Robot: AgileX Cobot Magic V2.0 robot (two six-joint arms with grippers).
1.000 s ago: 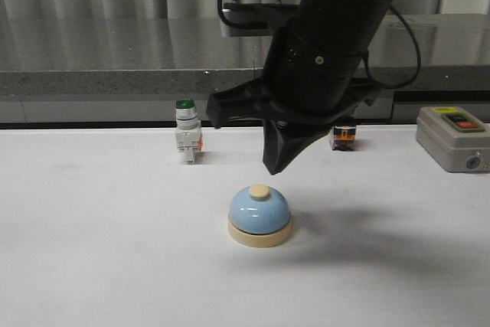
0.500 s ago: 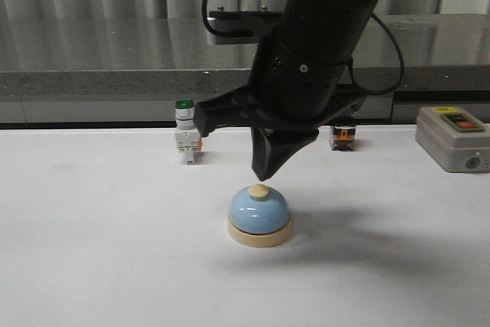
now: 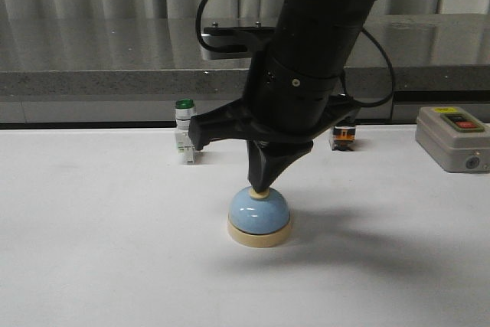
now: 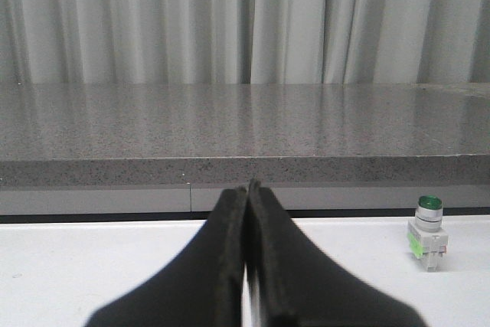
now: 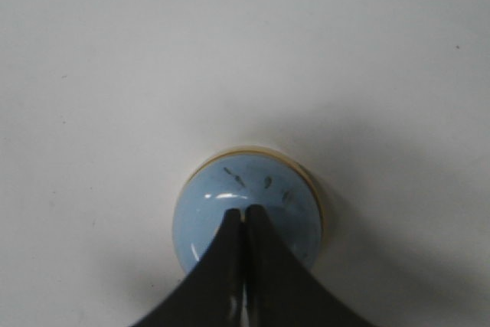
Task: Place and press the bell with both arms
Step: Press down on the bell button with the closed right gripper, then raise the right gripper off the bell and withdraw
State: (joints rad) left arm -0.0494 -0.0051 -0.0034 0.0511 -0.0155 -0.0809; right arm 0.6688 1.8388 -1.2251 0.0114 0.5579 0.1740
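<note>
The pale-blue bell [image 3: 259, 216] with its cream base ring stands on the white table [image 3: 92, 250], near the middle. My right gripper [image 3: 259, 188] is shut, points straight down, and its tip touches the cream button on top of the bell. In the right wrist view the shut fingers [image 5: 245, 212] cover the button at the centre of the blue dome [image 5: 207, 212]. My left gripper [image 4: 247, 186] is shut and empty, high over the table; it does not show in the front view.
A green-capped white pushbutton switch [image 3: 186, 139] stands behind and left of the bell; it also shows in the left wrist view [image 4: 427, 233]. A grey box with coloured buttons [image 3: 453, 138] sits at the right. A small dark part [image 3: 344, 136] lies behind the arm. A grey ledge [image 3: 115, 74] runs along the back.
My right gripper has come down and slightly left from above the bell until its tip meets the button. The bell has stayed in place.
</note>
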